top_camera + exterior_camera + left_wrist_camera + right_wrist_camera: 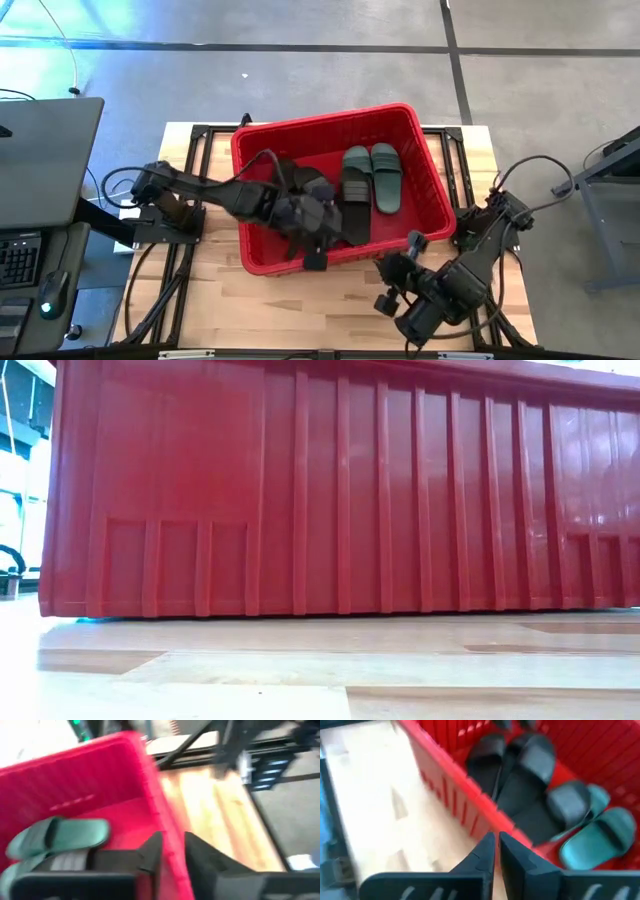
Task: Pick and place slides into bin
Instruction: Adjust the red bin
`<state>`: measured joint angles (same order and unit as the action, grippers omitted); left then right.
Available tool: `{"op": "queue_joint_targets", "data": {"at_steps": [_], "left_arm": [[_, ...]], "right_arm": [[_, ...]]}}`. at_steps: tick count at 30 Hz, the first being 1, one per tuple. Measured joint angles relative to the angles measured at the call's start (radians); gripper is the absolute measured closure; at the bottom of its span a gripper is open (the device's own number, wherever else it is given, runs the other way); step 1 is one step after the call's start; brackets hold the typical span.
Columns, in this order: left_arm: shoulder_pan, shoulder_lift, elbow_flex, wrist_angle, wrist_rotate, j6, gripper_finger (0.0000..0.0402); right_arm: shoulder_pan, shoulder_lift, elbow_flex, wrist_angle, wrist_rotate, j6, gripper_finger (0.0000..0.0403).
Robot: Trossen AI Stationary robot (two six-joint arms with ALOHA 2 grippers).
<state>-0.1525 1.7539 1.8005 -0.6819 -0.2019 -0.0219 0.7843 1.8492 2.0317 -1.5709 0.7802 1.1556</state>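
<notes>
The red bin (330,118) stands mid-table and fills the low view (300,490). Two sage-green slides (372,175) lie inside it at the right, soles down, and several black slides (352,215) lie beside them toward the left. My left gripper (314,252) is open and empty above the bin's near wall; in its wrist view (172,845) the wall (172,870) shows between the fingers. My right gripper (412,244) is shut and empty over the table, just outside the bin's near right corner; its wrist view (496,847) shows the slides (525,775) beyond the wall. In the picture my left gripper's fingers show on either side of the bin's near wall (170,855). I cannot tell how high they are or whether a finger touches the wall.
Bare wooden tabletop (300,300) lies between the bin and the near edge. A black metal frame (200,135) runs around the table. A grey desk with a keyboard (40,200) stands beyond the table's left edge.
</notes>
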Motion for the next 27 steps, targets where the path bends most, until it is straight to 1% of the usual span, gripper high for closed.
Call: {"op": "queue_joint_targets", "data": {"at_steps": [2,4,6,8,11,13,17,19,21,24,25,27], "left_arm": [[-0.036,0.0,0.012,-0.001,0.0,-0.009,0.0371],[-0.073,0.0,0.014,-0.003,-0.001,-0.031,0.0392],[-0.113,0.0,0.015,-0.003,-0.009,-0.07,0.0388],[-0.153,0.013,0.018,-0.001,-0.011,-0.095,0.0384],[-0.211,0.048,0.016,-0.017,-0.008,-0.106,0.0397],[-0.245,0.075,0.016,-0.02,-0.008,-0.12,0.0397],[-0.299,0.138,0.017,-0.055,-0.002,-0.242,0.0398],[-0.318,0.171,0.015,-0.107,0.014,-0.309,0.04],[-0.33,0.198,0.016,-0.155,0.009,-0.374,0.0398],[-0.341,0.22,0.016,-0.316,0.0,-0.431,0.0401],[-0.341,0.224,0.018,-0.386,-0.01,-0.439,0.04],[-0.338,0.224,0.016,-0.591,-0.025,-0.498,0.04]], "right_arm": [[0.016,0.0,-0.001,0.0,-0.057,0.039,0.0398],[0.03,0.0,-0.019,0.0,-0.099,0.077,0.0399],[0.046,0.0,-0.045,0.001,-0.117,0.124,0.0398],[0.054,0.0,-0.083,0.0,-0.161,0.157,0.0401],[0.055,0.0,-0.165,0.001,-0.254,0.212,0.0401],[0.054,0.0,-0.227,0.01,-0.283,0.262,0.0402],[0.051,0.001,-0.332,0.072,-0.334,0.314,0.0402],[0.052,0.001,-0.37,0.104,-0.355,0.322,0.0402],[0.052,0.002,-0.396,0.136,-0.372,0.322,0.0402],[0.052,0.0,-0.409,0.159,-0.371,0.321,0.0402],[0.052,0.0,-0.41,0.165,-0.369,0.32,0.0402],[0.052,0.0,-0.41,0.164,-0.365,0.319,0.0402]]}}
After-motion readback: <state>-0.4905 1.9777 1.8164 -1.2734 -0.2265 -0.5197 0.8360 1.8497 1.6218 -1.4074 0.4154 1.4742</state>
